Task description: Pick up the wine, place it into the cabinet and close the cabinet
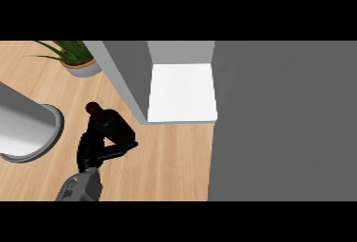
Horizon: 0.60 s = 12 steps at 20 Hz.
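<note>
Bench (160, 160) showing pale wood grain. Wine (105, 120) appearing near-black, dark red at its cap. Left hand (97, 151) showing black, its forearm grey. Cabinet (279, 118) presenting mid-grey, its shelf (182, 92) white. Plant (70, 49) showing green striped leaves, in a grey pot (83, 69).

A potted plant (75, 57) is seen at the wooden surface's (160, 160) far left; a grey cylindrical container (24, 132) is set nearer.

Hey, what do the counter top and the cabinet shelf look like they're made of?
The counter top looks like light wood or a wood-look laminate, matte: pale tan with fine grain lines running across it. The cabinet shelf looks like a smooth white painted or laminated board: plain, even white with no grain. Neither look settles the material.
</note>
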{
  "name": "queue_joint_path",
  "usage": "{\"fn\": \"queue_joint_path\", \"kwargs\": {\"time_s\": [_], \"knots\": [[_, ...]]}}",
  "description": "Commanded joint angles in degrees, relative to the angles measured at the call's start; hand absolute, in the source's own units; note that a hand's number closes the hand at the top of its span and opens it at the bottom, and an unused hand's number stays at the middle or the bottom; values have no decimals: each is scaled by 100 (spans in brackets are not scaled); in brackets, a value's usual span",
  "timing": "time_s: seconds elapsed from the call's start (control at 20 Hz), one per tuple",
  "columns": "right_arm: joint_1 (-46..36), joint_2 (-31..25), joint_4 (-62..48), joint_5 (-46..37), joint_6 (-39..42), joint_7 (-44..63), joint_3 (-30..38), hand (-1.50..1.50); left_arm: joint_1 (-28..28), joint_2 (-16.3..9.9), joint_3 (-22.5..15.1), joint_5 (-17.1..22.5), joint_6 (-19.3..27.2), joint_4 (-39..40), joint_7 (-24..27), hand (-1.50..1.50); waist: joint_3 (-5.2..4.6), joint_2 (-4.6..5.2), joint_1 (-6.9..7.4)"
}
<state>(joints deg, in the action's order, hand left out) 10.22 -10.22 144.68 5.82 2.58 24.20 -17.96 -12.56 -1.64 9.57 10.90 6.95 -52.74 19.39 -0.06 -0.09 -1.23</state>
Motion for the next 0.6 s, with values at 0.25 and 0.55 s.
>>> {"fn": "queue_joint_path", "kwargs": {"time_s": [0.25,0.55], "knots": [[384,-26,1360,202,-98,467,-160,-150,-243,160,302,895,-188,475,538,-150,2,-20,6],[24,-34,1452,251,-221,879,-156,-150,-789,162,464,1017,-388,1274,866,-150,-4,1,-30]]}}
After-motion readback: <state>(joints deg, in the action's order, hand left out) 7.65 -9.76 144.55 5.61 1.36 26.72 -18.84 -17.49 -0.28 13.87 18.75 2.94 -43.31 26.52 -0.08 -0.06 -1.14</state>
